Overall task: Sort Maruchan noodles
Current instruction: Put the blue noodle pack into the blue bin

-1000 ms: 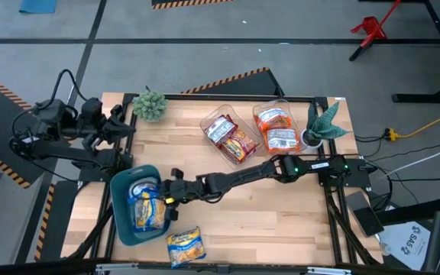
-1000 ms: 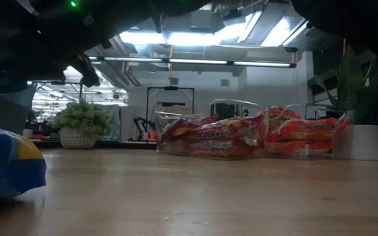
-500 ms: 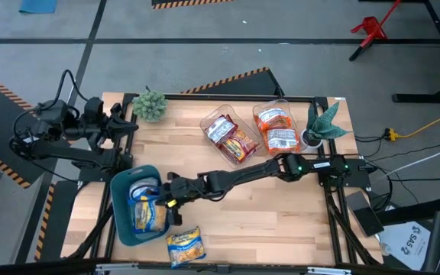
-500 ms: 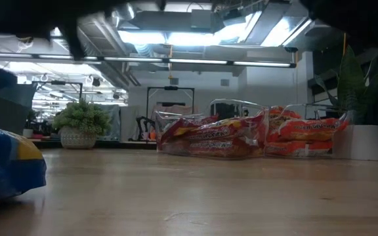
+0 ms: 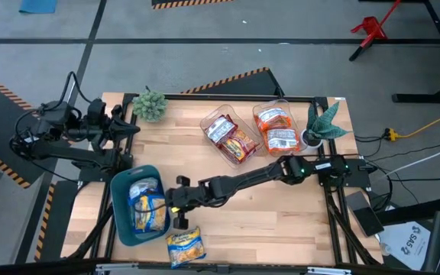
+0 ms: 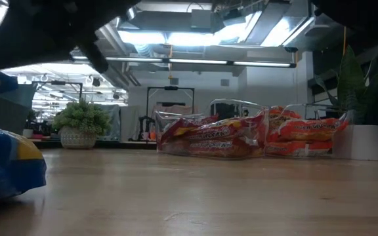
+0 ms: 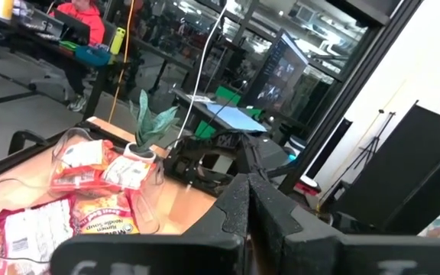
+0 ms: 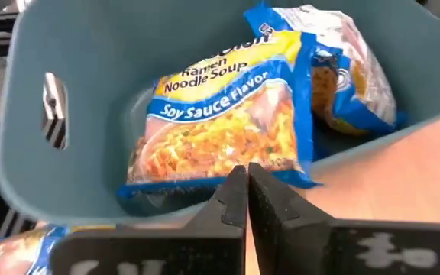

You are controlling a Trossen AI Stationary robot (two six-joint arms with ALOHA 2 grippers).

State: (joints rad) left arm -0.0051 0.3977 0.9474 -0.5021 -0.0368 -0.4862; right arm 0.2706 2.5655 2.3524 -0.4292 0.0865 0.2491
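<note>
Blue-yellow packet (image 5: 185, 246) lying flat, long axis seemingly table-front-to-back; right claw (image 5: 179, 221) clenched, empty, just beside.

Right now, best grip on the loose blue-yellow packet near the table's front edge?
The loose packet lies flat beside the blue bin, so come straight down with the right gripper, which hovers at the bin's rim, just behind it, and pinch across its narrower width; a judgement from its flat pose.

"Soy Sauce Flavor" on blue packet (image 8: 228, 122)

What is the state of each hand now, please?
Left hand: closed, holding nothing, parked at the table's left edge.
Right hand: closed, empty, beside the blue bin.
</note>
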